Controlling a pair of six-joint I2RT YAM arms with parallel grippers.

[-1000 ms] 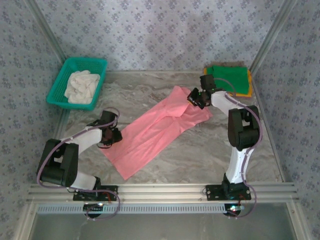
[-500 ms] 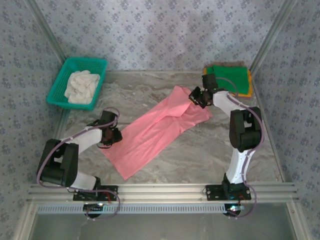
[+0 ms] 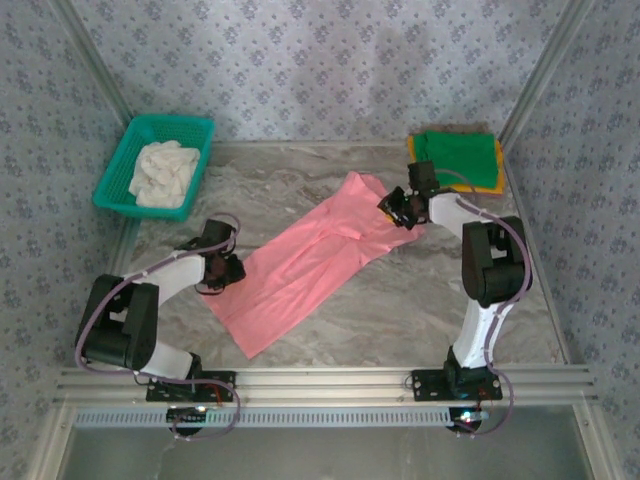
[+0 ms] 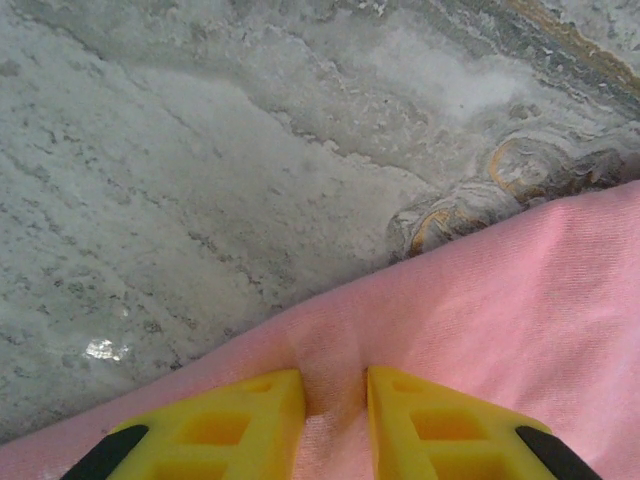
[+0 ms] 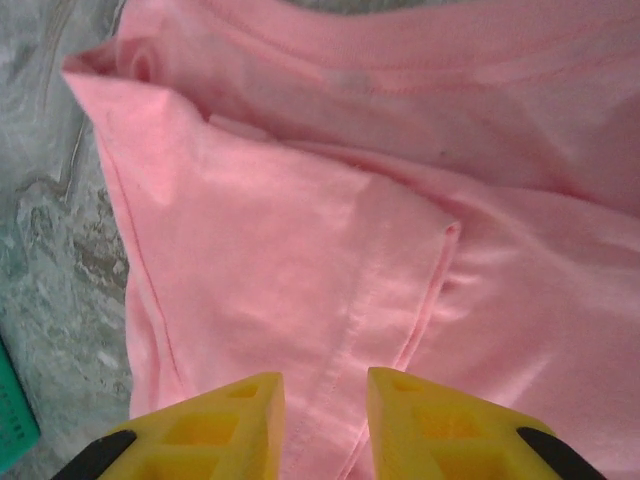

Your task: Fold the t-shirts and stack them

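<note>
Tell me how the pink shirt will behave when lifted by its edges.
Probably floppy: the pink shirt lies creased with a sleeve folded over, so it should sag. Likely bunches easily: cloth puckers at the left end effector.

Matt cloth on a smooth, marbled table (image 3: 400,300).
Pink shirt (image 5: 300,250) of soft fine-knit cloth, matt, with stitched seams and hems; green shirt (image 3: 462,157) and orange-yellow shirt (image 3: 490,188) of the same dull cloth. Table top grey-veined like stone, faintly glossy, with small glints. Fingers (image 4: 230,425) of hard yellow plastic, smooth. Teal basket (image 3: 112,180) of plastic mesh, with crumpled white cloth (image 3: 165,172) inside. Rails (image 3: 300,380) of ribbed bare metal.
</note>
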